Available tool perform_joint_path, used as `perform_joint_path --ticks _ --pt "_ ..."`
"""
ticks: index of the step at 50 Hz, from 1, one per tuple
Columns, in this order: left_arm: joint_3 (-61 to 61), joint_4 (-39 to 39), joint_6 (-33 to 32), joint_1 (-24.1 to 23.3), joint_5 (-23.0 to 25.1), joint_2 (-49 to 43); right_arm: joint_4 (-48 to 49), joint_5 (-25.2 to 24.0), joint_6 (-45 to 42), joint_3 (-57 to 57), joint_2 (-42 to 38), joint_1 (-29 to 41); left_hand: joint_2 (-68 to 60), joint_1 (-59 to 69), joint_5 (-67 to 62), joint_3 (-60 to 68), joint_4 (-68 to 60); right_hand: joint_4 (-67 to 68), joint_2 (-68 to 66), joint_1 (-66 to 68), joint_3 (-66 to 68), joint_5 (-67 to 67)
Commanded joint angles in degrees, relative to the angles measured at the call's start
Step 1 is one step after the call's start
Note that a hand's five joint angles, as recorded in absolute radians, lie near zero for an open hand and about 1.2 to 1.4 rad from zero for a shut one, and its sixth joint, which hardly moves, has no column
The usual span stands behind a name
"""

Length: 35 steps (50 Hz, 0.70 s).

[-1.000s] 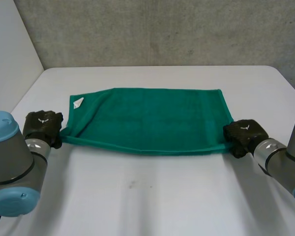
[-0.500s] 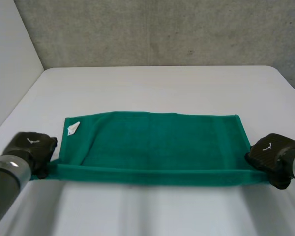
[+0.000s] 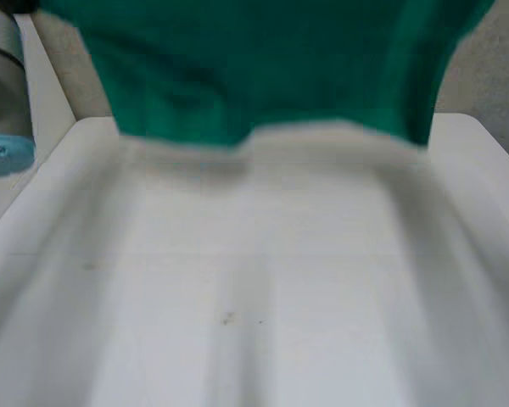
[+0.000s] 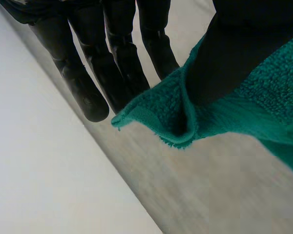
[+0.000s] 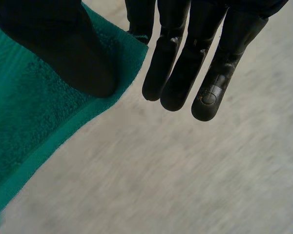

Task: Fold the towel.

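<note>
White table below in head view; green terry towel hangs in the air above its far side, clear of the surface. Left wrist view: left hand pinches a towel corner between thumb and straight fingers. Right wrist view: right hand likewise, thumb clamping a corner against straight fingers.

The towel hangs above the surface, blocking passage across the far side; below its lower edge the surface lies open. The left arm stands beside the towel.
</note>
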<state>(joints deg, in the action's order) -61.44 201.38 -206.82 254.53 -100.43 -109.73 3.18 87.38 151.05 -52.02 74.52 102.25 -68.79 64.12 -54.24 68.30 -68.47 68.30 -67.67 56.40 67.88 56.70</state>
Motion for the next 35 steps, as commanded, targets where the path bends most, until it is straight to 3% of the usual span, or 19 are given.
perform_joint_path --ticks 1,9,20,29,35 --pt "-9.56 1.65 1.51 1.23 -0.03 1.45 1.13 -1.24 0.30 -12.65 3.35 0.58 -11.21 15.88 -15.76 11.69 -11.53 11.70 -12.33 23.60 12.12 13.30" --pt "-24.59 1.20 2.48 1.85 0.41 0.31 1.57 -1.86 0.74 -27.25 0.90 0.49 -11.21 15.88 -15.76 11.69 -11.53 11.70 -12.33 23.60 12.12 13.30" --pt "-33.83 1.21 2.56 1.58 0.94 -10.94 1.48 -3.18 1.09 -34.90 -11.85 0.49 -11.21 15.88 -15.76 11.69 -11.53 11.70 -12.33 23.60 12.12 13.30" --pt "-38.48 0.59 2.12 2.20 0.94 -6.65 1.57 -4.14 1.09 -37.45 -11.60 -0.47 31.26 -26.59 26.71 -30.78 30.95 11.70 -12.33 23.60 12.12 13.30" --pt "-40.59 0.06 2.39 3.78 1.02 -1.72 1.75 -5.64 1.18 -38.51 -10.27 -0.65 33.68 -29.01 29.13 -33.20 33.36 11.70 -12.33 23.60 12.12 13.30"
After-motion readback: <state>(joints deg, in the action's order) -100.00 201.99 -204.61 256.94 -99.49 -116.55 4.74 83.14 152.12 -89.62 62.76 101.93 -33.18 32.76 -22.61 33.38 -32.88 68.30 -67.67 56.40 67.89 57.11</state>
